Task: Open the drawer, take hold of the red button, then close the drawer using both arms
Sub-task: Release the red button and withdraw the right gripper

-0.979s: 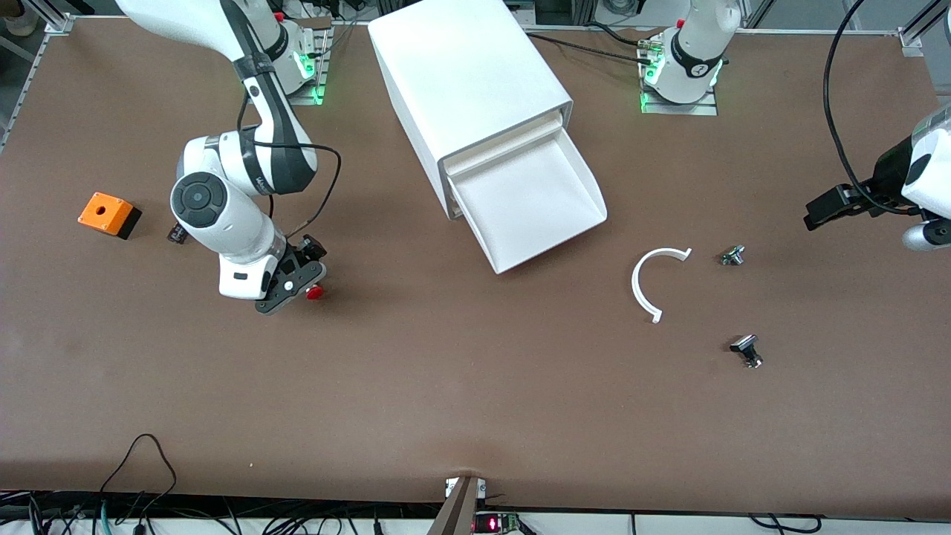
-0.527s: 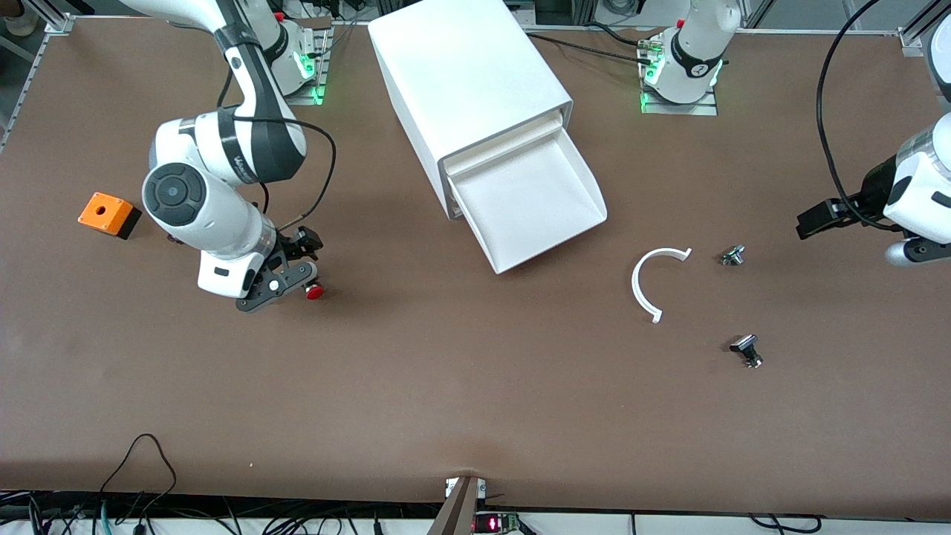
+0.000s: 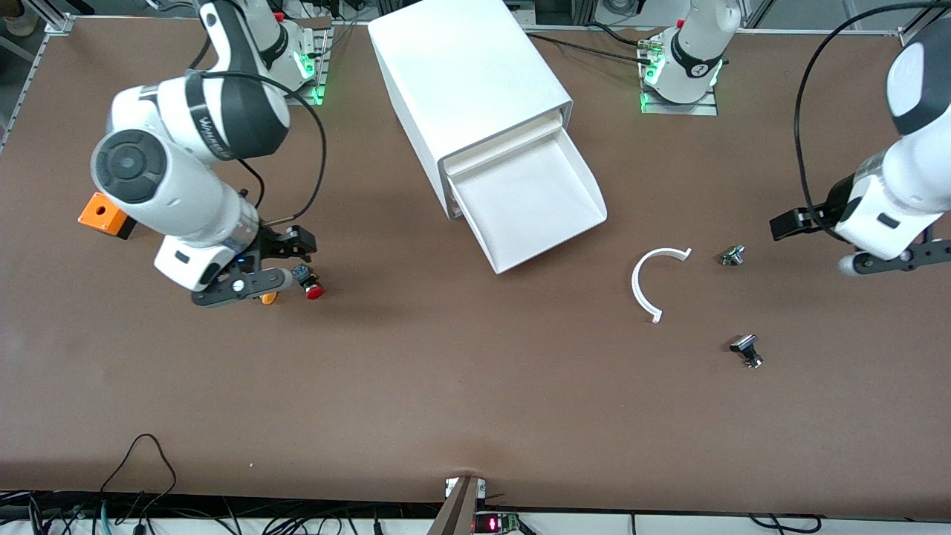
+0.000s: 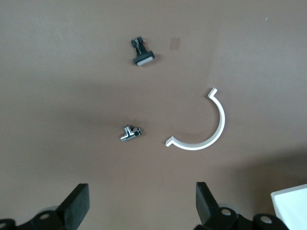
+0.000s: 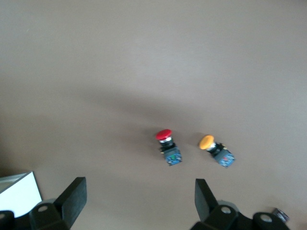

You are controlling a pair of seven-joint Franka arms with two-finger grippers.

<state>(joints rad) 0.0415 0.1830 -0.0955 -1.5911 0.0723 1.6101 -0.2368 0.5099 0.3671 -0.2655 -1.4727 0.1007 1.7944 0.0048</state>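
We see the button lying on its side on the table well below our right gripper, whose fingers gape empty (orange twin alongside); the left gripper, also wide, is well apart.

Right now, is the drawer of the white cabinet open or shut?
Open. The drawer is pulled well out of the cabinet toward the front camera, and its white inside, which looks empty, shows from above.
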